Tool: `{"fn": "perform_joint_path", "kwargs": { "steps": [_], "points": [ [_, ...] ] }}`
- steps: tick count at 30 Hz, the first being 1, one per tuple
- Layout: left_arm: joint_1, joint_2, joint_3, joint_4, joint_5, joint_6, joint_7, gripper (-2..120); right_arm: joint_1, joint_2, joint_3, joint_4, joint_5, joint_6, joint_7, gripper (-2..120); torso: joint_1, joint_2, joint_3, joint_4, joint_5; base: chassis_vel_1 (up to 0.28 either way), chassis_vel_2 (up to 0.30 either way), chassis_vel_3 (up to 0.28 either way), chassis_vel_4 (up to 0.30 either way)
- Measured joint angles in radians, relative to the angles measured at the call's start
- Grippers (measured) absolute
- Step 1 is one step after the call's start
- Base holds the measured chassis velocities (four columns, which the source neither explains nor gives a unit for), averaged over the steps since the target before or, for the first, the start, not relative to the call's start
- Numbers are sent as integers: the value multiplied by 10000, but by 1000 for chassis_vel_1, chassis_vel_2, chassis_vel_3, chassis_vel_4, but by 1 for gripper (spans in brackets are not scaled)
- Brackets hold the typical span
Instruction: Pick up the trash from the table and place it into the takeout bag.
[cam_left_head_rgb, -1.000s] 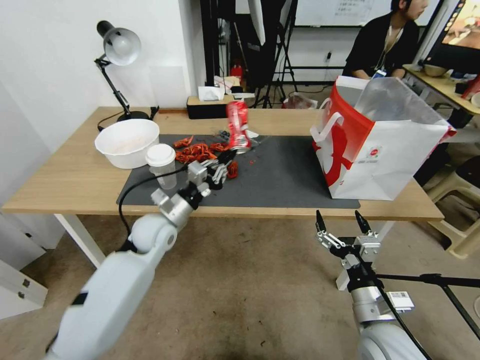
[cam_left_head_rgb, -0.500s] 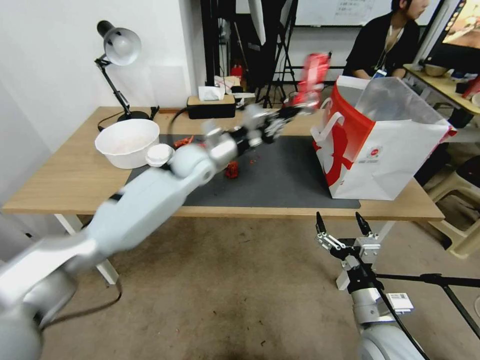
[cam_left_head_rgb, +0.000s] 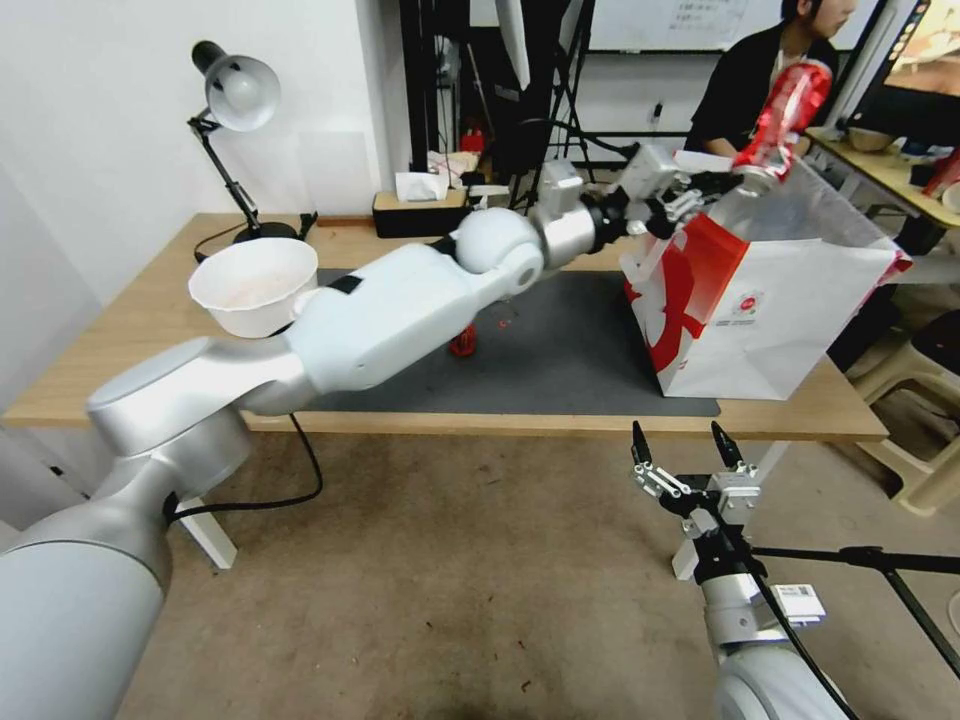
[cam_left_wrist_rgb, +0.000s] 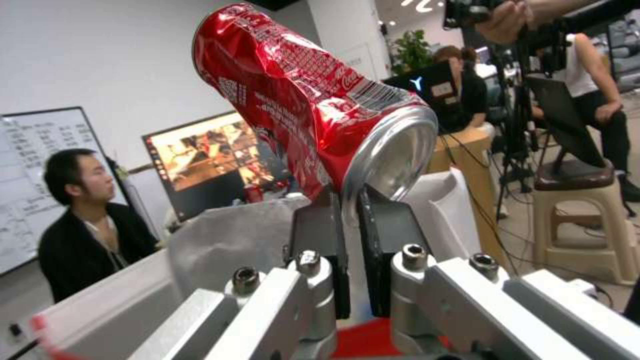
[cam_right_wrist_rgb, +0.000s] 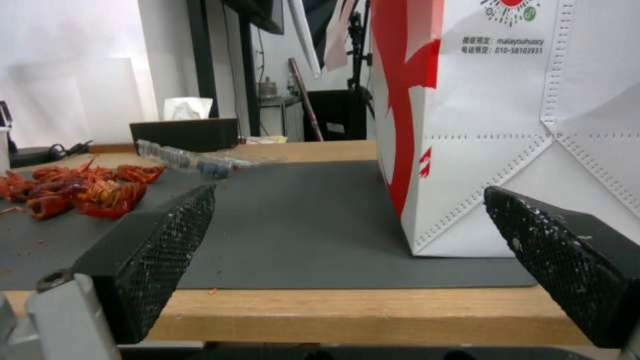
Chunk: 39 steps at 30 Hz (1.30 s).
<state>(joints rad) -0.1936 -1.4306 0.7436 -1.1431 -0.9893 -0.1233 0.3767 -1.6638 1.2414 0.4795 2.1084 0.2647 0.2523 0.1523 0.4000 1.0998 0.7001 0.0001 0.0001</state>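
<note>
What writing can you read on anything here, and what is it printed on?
"Coca-Cola" script, partly visible: on the crushed red can held by the left gripper.
"010-58103931": on the takeout bag, under a line of small print too blurred to read.
Whiteboard writing: too blurred to read.

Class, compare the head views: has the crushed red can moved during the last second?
Yes. The crushed red can, pinched by the left gripper, went from above the dark grey mat rightward to above the takeout bag opening.
</note>
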Motion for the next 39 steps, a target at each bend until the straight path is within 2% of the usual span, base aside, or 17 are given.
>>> {"fn": "perform_joint_path", "kwargs": {
  "steps": [5, 7, 11, 13, 15, 16, 18, 20, 21, 23, 29, 30, 32, 33, 35, 37, 39],
  "points": [
    [-177, -505, 98, 762, 243, 84, 178, 3, -5, 14, 24, 6, 22, 46, -6, 100, 0, 1, -1, -3, 0, 0, 0, 0, 0],
    [-178, -507, 96, 773, 250, 92, 180, 3, -6, 14, 24, 6, 23, 47, -6, 100, -1, 1, -1, -2, 0, 0, 0, 0, 0],
    [-194, -513, 16, 914, 319, 195, 170, 15, -25, 25, 31, 16, 24, 74, -12, 100, -1, 2, -1, 1, -2, 0, 0, 0, 0],
    [-196, -553, -76, 1036, 407, 255, 97, 27, -29, 32, 32, 22, 26, 86, -15, 100, 0, 2, -1, 0, -2, 0, 0, 0, 0],
    [-196, -558, -90, 1054, 424, 258, 87, 28, -30, 34, 33, 23, 27, 88, -14, 100, 0, 2, -1, -1, -2, 0, 0, 0, 0],
    [-184, -562, -145, 1093, 482, 277, 44, 36, -38, 37, 35, 37, 27, 93, -15, 100, 0, 1, -1, -2, -1, 0, 0, 0, 0],
    [-172, -559, -187, 1102, 503, 279, 13, 40, -50, 37, 38, 52, 30, 95, -15, 100, 0, 1, 0, -2, -2, 0, 0, 0, 0],
    [-109, -474, -454, 1019, 501, 283, -100, 51, -66, 22, 53, 69, 47, 95, -15, 100, 0, 1, -1, -4, -1, 0, 0, 0, 0],
    [-109, -474, -454, 1019, 501, 283, -100, 51, -66, 22, 53, 69, 47, 95, -15, 100, 0, 1, -1, -4, -1, 0, 0, 0, 0],
    [70, -209, -927, 597, 261, 313, -390, 62, -54, 10, 86, 97, 72, 93, -15, 100, 0, 2, -1, -3, -2, 0, 0, 0, 0],
    [480, 570, -1431, -211, -193, 418, -857, 79, -52, 46, 91, 135, 80, 75, -12, 100, -1, 2, -2, -1, -3, 0, 0, 0, 0],
    [762, 985, -1720, -537, -275, 458, -1052, 87, -60, 70, 90, 138, 80, 59, -11, 100, 0, 1, -2, 0, -4, 0, 0, 0, 0],
    [1120, 1392, -2004, -930, -342, 525, -1311, 93, -56, 92, 89, 139, 80, 46, -10, 100, 0, 2, -2, 1, -4, 0, 0, 0, 0],
    [1120, 1392, -2004, -930, -342, 525, -1311, 93, -56, 92, 89, 139, 80, 46, -10, 100, 0, 2, -2, 1, -4, 0, 0, 0, 0],
    [1811, 2142, -2458, -1639, -421, 618, -1777, 99, -35, 115, 64, 156, 73, 8, -6, 100, 0, 2, -2, 0, -4, 0, 0, 0, 0],
    [1935, 2272, -2530, -1776, -425, 633, -1853, 99, -29, 116, 57, 157, 71, -2, -6, 100, 0, 2, -2, 0, -7, 0, 0, 0, 0],
    [2614, 3046, -3015, -2505, -426, 718, -2243, 100, 2, 135, 23, 156, 54, -17, -7, 100, 0, 2, -2, -1, -6, 0, 0, 0, 0]
  ]
}}
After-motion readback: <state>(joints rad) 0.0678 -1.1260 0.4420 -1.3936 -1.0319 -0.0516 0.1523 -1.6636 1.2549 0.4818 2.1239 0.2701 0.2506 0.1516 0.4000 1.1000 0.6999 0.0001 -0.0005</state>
